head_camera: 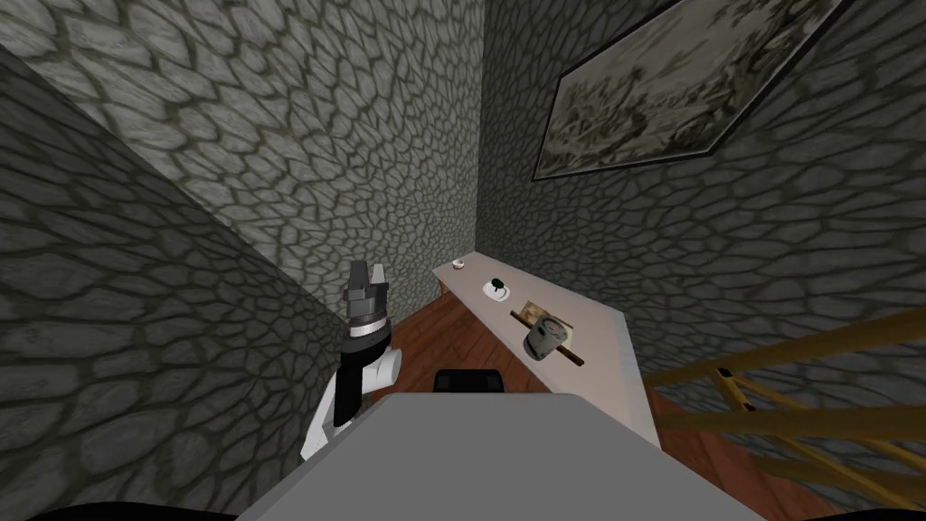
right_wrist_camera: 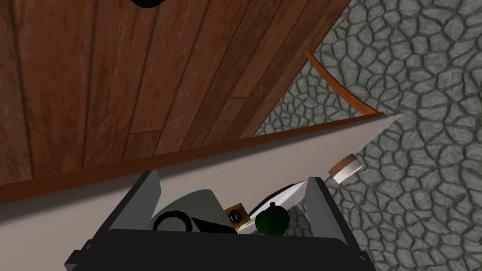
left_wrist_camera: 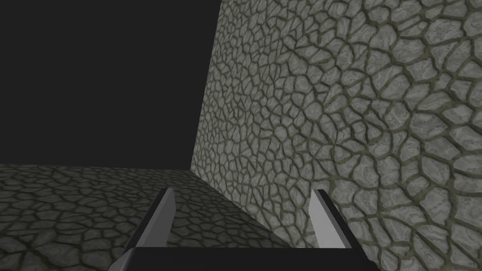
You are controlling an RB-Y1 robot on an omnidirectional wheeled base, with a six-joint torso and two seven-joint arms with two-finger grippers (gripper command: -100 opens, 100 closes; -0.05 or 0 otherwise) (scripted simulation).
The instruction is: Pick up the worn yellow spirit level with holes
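Left arm raised by the stone wall, end effector (left_wrist_camera: pixel 242 207) open, empty. Right end effector (right_wrist_camera: pixel 233 176) open, aimed at worktop (right_wrist_camera: pixel 282 155), grey can (right_wrist_camera: pixel 197 207) and spirit level (right_wrist_camera: pixel 235 214) ahead.

Grey cobbled stone walls (head_camera: pixel 271 136) all round, dim light. Red-brown plank floor (head_camera: pixel 429 333). Long pale-topped bench (head_camera: pixel 606 344) runs along the right-hand wall, with a brown edge and legs. Framed picture (head_camera: pixel 669 81) on the wall above it. Yellow-brown wooden railing (head_camera: pixel 814 407) by the bench's near end. Black area (left_wrist_camera: pixel 94 70) past one wall edge.

The worn brownish-yellow spirit level (right_wrist_camera: pixel 235 214) lies flat on the table (right_wrist_camera: pixel 235 160), partly hidden by a grey can (right_wrist_camera: pixel 193 207).
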